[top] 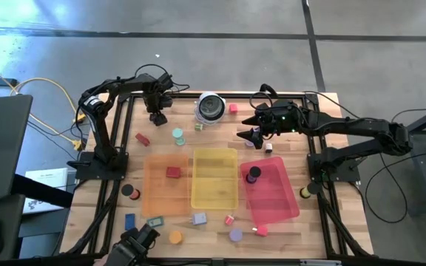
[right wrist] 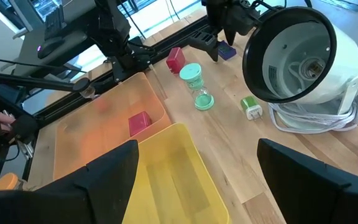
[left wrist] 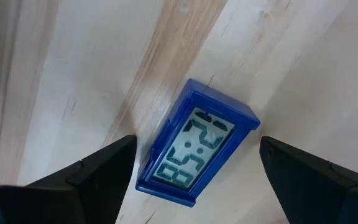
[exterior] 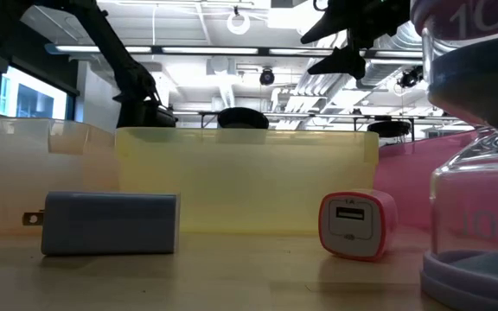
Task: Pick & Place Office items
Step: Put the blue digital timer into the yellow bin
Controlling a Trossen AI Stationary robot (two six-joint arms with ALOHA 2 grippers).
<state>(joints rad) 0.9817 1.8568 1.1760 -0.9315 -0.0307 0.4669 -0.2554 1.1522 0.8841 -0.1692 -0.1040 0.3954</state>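
Left gripper (left wrist: 194, 180) hangs right over the little blue clock (left wrist: 195, 147), fingers spread wide either side of it, nothing held; the clock lies flat on the bare table (left wrist: 303, 68) near the far left edge, face up. It sits skewed between the fingers, so a straight close could catch a corner, spin it and let it slip out. Over on the right, the right gripper (top: 251, 134) hovers wide and empty between the white lamp (right wrist: 303, 59) and the pink tray (top: 279, 198); a careless swing there might clip the lamp or its cable.
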